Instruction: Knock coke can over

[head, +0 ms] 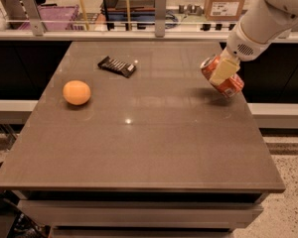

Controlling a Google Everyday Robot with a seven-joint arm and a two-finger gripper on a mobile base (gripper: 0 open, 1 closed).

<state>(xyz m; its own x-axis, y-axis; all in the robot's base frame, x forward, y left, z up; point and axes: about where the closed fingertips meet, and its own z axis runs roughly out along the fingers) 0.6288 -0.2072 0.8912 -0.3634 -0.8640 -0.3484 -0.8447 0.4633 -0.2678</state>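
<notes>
You've got the gripper (221,76) clamped on the coke can (233,88) at far right of table (139,152), can tipped approx halfway, not flat yet, so tip the rest & release.

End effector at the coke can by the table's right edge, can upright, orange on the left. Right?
Not upright: camera view shows the coke can tilted, top leaning left. The end effector is at it by the right edge of the table; orange on the left.

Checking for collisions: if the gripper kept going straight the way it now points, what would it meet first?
The tilted coke can, right against the gripper near the right edge of the table; beyond it, probably the table surface.
</notes>
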